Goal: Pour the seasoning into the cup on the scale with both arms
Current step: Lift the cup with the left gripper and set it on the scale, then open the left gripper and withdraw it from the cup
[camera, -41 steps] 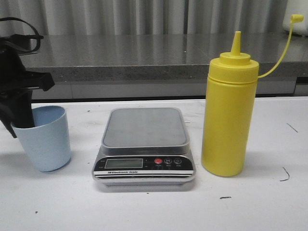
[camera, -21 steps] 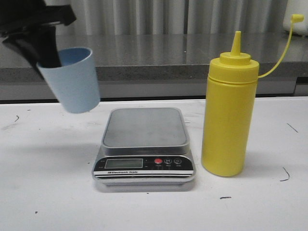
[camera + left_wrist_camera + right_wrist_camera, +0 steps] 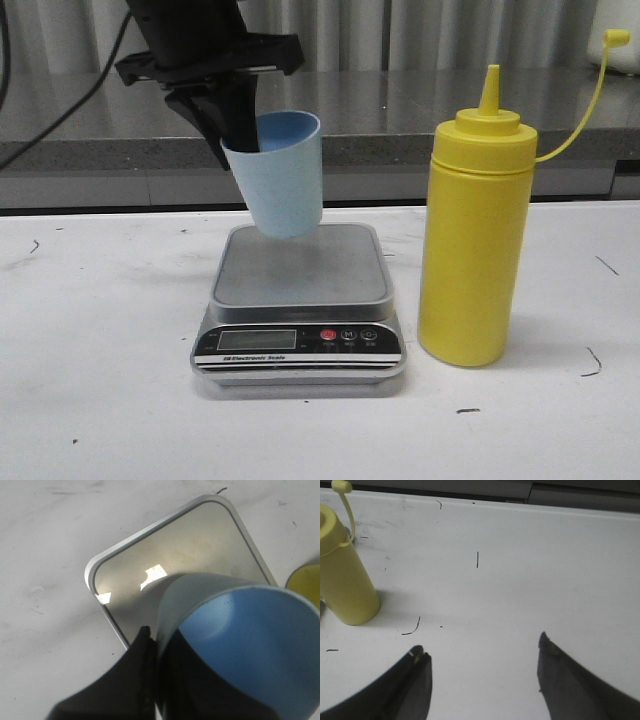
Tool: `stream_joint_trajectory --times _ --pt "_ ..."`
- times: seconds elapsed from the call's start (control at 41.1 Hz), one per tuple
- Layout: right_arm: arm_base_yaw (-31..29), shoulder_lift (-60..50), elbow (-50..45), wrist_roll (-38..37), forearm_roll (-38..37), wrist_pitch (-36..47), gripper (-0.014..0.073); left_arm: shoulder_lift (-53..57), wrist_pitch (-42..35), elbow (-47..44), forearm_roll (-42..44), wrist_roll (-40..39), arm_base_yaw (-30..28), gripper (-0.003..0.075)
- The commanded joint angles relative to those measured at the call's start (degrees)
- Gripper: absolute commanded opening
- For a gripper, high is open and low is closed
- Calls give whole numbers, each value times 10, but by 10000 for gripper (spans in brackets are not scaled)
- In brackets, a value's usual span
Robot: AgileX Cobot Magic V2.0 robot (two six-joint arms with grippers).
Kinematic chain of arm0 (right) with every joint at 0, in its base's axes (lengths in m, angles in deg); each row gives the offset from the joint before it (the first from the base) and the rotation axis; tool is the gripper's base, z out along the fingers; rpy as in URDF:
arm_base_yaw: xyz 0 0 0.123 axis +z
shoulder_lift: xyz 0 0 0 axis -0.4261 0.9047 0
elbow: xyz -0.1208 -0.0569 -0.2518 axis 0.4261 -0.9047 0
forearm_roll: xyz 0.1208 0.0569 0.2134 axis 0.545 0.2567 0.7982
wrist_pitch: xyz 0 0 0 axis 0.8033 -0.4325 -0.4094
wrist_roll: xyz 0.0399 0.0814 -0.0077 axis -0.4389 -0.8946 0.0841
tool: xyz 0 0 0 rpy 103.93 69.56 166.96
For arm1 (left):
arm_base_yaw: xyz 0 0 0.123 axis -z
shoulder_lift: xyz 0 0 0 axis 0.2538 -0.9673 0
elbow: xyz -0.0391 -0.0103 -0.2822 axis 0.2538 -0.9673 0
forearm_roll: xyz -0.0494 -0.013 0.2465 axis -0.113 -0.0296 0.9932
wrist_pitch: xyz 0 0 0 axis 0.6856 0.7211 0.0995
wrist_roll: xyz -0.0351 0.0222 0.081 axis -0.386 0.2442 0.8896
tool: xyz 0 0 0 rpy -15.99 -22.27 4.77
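Note:
My left gripper is shut on the rim of the light blue cup, one finger inside and one outside. It holds the cup tilted in the air just above the back of the scale's grey platform. In the left wrist view the cup hangs over the platform, with the gripper clamped on its wall. The yellow seasoning bottle stands upright on the table right of the scale, its cap off on its tether. My right gripper is open and empty above bare table, right of the bottle. It is out of the front view.
The scale's black panel with LCD screen and red button faces the front. A grey counter ledge runs behind the white table. A cable hangs at the back left.
My left gripper lifted the cup from the table at the left and carried it right, to just above the scale's platform. The bottle has not moved.

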Motion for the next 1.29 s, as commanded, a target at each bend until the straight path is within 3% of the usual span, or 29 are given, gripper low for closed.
stream_joint_trajectory --times 0.0,0.268,0.365,0.487,0.584,0.803,0.998,1.266 --pt "-2 9 14 4 -6 36 479 11 -4 35 -6 -6 4 -20" --pt "-2 9 14 4 -6 36 479 -2 15 40 -7 -6 4 17" --pt "-2 9 14 4 -6 36 479 -2 17 41 -11 -6 4 124" --pt "-2 9 14 4 -6 36 479 -2 24 41 -21 -6 4 317" --pt "-2 9 14 4 -6 36 479 -2 23 41 -35 -5 4 404" --pt "-2 9 14 4 -6 36 479 22 24 41 -43 -5 4 409" --pt "-2 9 14 4 -6 36 479 112 14 25 -26 0 4 409" --pt "-2 9 14 4 -6 36 479 295 -44 -110 12 0 4 409"
